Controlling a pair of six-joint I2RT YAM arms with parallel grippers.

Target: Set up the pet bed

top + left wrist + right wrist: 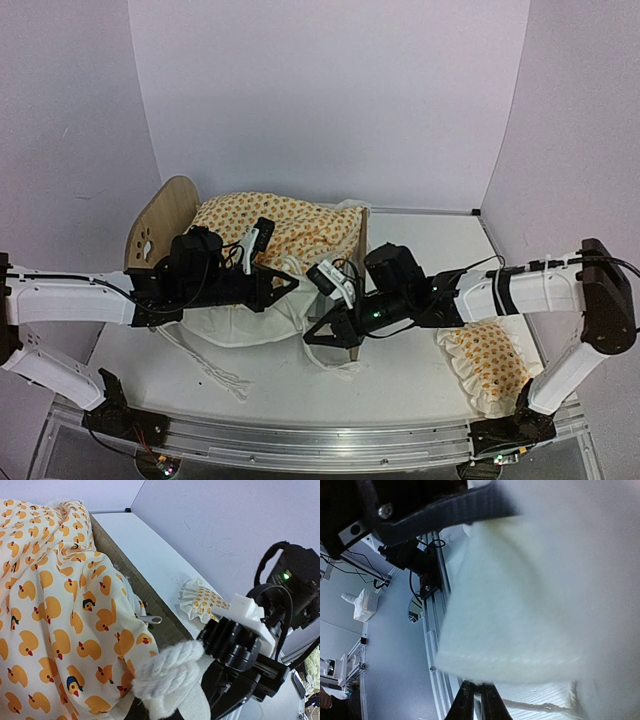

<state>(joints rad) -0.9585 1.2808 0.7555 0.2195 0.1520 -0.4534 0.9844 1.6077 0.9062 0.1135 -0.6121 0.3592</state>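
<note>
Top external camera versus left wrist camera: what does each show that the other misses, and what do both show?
Only the top external view shows the rounded, paw-cut wooden end of the bed, the left arm and right arm in full, and thin white cords on the table. Only the left wrist view shows that the orange print on the quilt is little ducks, plus a thick white rope knot and a small metal tab. Both show the quilt lying over the bed and the ruffled pillow on the table beside it.
</note>
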